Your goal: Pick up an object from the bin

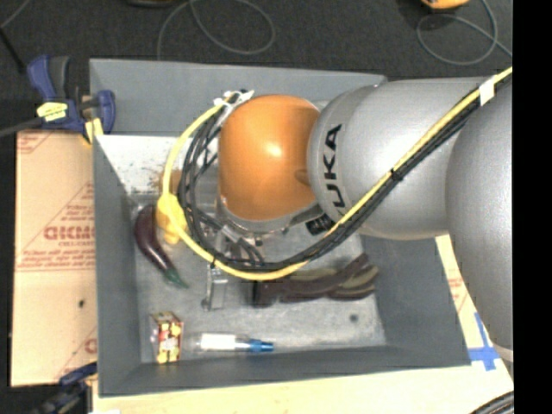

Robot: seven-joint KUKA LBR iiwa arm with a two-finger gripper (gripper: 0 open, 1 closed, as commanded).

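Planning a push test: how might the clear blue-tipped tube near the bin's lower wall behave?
The clear tube looks rigid and slim, so probably light. Lying flat with a round body, it may roll when nudged; its smooth surface could slip.

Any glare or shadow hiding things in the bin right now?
Camera view: a glare spot sits on the orange wrist cover; the arm shadows the bin floor around the dark brown thing; the blue-tipped syringe and small colourful packet lie in plain light.
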